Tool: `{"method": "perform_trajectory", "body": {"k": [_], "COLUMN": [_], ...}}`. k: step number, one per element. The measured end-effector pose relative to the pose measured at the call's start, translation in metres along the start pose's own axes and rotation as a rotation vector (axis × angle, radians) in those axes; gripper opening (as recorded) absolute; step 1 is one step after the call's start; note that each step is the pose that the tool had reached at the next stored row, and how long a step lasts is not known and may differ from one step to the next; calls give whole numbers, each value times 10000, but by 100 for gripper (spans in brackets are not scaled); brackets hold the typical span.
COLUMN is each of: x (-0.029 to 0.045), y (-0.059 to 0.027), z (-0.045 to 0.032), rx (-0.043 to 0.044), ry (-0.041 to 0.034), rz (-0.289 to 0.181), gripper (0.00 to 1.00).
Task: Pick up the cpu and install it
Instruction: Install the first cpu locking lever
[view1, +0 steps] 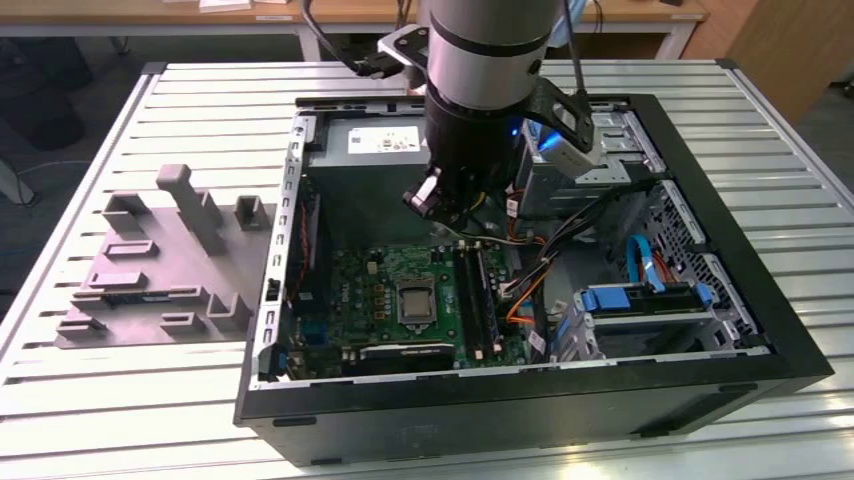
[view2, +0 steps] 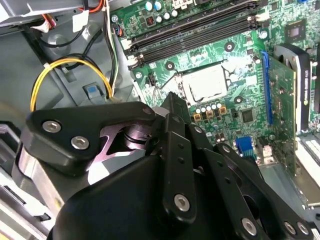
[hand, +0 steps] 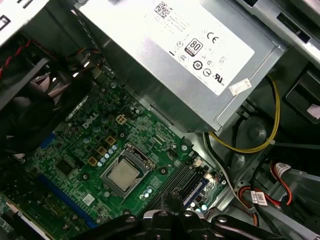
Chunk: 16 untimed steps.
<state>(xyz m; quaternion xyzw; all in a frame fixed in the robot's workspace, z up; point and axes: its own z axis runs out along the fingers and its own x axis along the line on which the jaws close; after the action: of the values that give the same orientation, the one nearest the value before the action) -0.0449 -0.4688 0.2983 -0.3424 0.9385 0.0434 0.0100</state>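
The end effector (view1: 430, 198), its fingers closed on nothing, hangs inside the open computer case (view1: 747, 330) above the green motherboard (hand: 75, 150), where the cpu (hand: 123, 174) lies flat, face up, in its socket, beside the memory slots (hand: 180, 182).

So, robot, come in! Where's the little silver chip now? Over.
Gripper above the open computer case. Cpu sitting in the socket of the green motherboard, not in the gripper. Nothing lying on top of it.

Open computer case (view1: 747, 300) beside grey fixture (view1: 160, 270)
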Motion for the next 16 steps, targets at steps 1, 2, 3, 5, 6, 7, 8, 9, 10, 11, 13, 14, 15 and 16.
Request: {"method": "perform_trajectory", "body": {"k": [1,2,3,5,6,7,8,9,10,11,13,14,15,16], "x": [-6,-16,-32,-66,-77,-82,-84,-84,-84,-84,-84,-83,-83,-83], "y": [-7,-18,-33,-63,-68,-67,-65,-65,-66,-66,-68,-68,-69,-70], "z": [18,36,54,90,105,120,134,147,156,168,198,214,227,240], "rx": [-3,-5,-5,-4,-7,-11,-23,-51,-102,-147,-202,-204,-210,-220], "ry": [-2,-3,-3,-3,-4,-9,-19,-42,-84,-123,-168,-162,-153,-139], "rz": [1,2,2,2,1,1,1,2,0,-3,-19,-70,-174,-343], "gripper": [11,11,11,11,11,11,11,11,11,11,11,11,11,11]}}
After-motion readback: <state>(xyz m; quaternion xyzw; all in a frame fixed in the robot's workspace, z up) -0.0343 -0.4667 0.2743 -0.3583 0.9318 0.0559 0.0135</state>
